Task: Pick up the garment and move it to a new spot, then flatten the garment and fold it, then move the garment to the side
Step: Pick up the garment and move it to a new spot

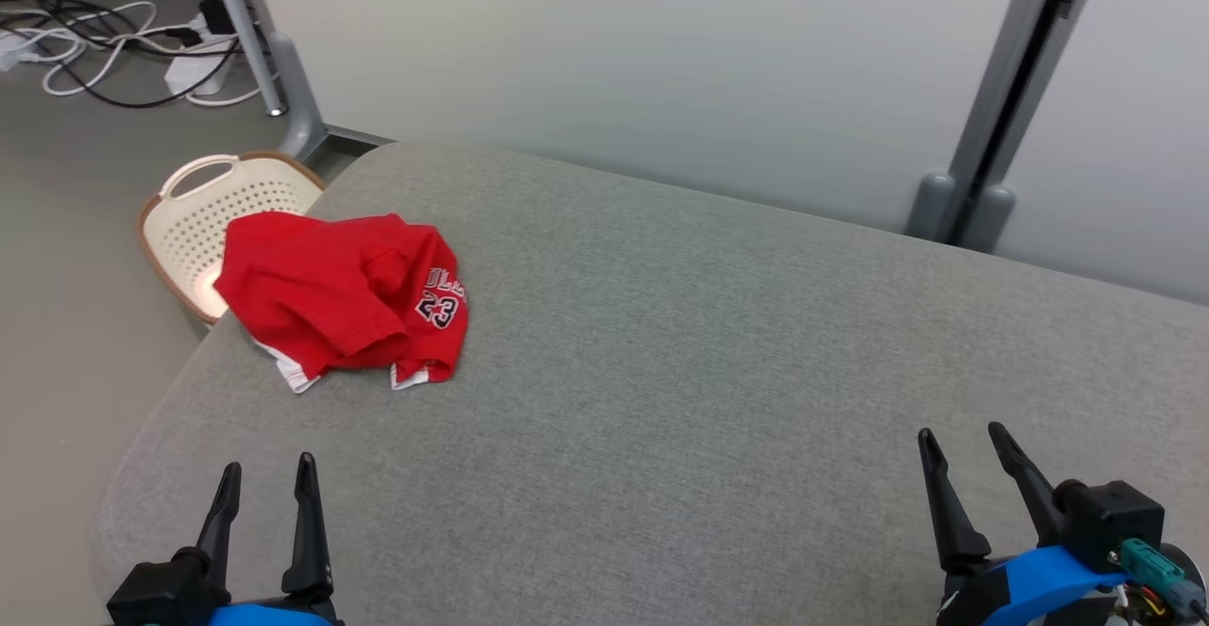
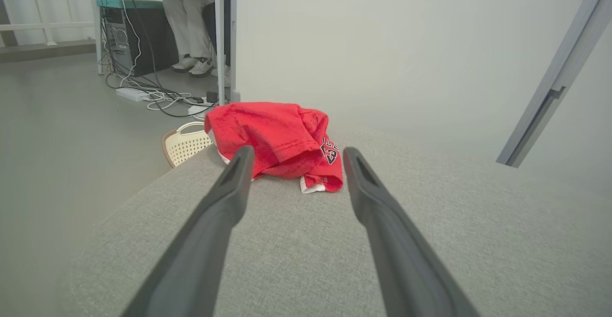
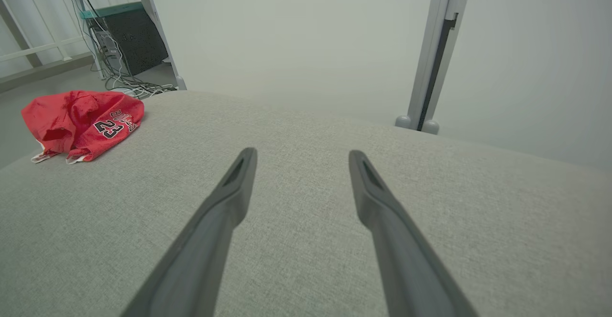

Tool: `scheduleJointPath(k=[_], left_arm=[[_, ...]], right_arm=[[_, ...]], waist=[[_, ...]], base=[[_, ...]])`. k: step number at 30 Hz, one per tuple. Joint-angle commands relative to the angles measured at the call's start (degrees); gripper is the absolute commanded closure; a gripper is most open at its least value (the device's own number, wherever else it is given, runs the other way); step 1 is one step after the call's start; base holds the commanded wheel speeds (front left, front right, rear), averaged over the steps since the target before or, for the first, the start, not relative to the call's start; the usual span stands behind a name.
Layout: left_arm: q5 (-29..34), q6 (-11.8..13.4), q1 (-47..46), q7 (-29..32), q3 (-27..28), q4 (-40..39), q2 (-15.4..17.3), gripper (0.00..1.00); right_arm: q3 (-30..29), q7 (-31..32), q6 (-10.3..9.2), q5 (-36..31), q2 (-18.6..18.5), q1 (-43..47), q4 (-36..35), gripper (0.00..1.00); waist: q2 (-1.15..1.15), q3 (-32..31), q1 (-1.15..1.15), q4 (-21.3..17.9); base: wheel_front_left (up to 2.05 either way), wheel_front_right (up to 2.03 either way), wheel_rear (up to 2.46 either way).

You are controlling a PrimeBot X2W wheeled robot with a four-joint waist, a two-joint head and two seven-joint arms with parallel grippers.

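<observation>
Far left, on the floor: tangle of white and black cables [image 1: 94, 50] with a power strip [image 1: 194, 74]. Just right of these, beside the table's left edge: cream perforated basket [image 1: 203, 220] with a brown rim, partly hidden behind cloth. Next: red garment [image 1: 331, 291], crumpled in a heap near the far left corner of the grey fabric-covered table [image 1: 708, 371]; reaches past the edge toward the basket; shows white hem trim and the number 23 in black and white. Lower left: left hand [image 1: 267, 464], fingers apart and holding nothing, over the table's near part, well apart from the garment and pointed toward it in the left wrist view. Lower right: right hand [image 1: 963, 432], fingers likewise apart and empty, above bare fabric, far from the garment. Far right, behind the table: grey upright post [image 1: 1001, 97] against a pale partition wall [image 1: 614, 59].
</observation>
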Motion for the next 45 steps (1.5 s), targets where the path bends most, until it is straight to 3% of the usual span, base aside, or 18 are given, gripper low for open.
scheduleJointPath(k=[1, 14, 28, 35, 39, 45], left_arm=[[-0.1, 0.2, 0.6, 0.0, 0.1, -0.2, 0.2, 0.0], [-0.8, 0.5, 1.3, 0.1, 0.2, -1.0, 0.7, 0.0], [-0.7, 1.1, 1.3, 1.6, 0.0, -2.8, 2.1, 0.0], [-2.6, 1.5, -2.0, 6.9, 1.5, -10.1, 4.1, 0.0], [-6.1, 3.1, -4.8, 13.0, 3.9, -13.7, 4.7, 0.0], [-11.2, 4.8, -12.1, 23.0, 9.0, -13.0, 9.6, 0.0]], right_arm=[[0.1, -0.1, 0.01, 0.3, 0.0, 0.0, 0.1, 0.0], [1.5, -0.3, 0.01, 0.9, 0.0, -0.8, 0.8, 0.0], [1.9, 0.1, 0.01, 0.6, 0.0, -0.3, 0.5, 0.0], [2.3, 0.6, 0.01, 0.3, 0.0, -0.4, -0.5, 0.0], [2.7, 1.2, 0.01, -0.2, 0.0, -1.8, -1.7, 0.0], [3.8, 2.2, 0.01, -1.2, -0.9, -4.3, -4.0, 0.0]], waist=[[0.0, -0.2, 0.0, 2.7], [0.0, -0.1, 0.0, 8.5], [0.0, -0.3, 0.0, 8.1], [0.0, 1.3, 0.0, 6.6], [0.0, 3.9, 0.0, 4.8], [0.0, 10.3, 0.0, 1.0]], base=[[0.0, 0.0, 0.0], [0.0, 0.0, 0.0], [0.0, 0.0, 0.0], [0.0, 0.0, 0.0], [0.0, 0.0, 0.0], [0.0, 0.0, 0.0]])
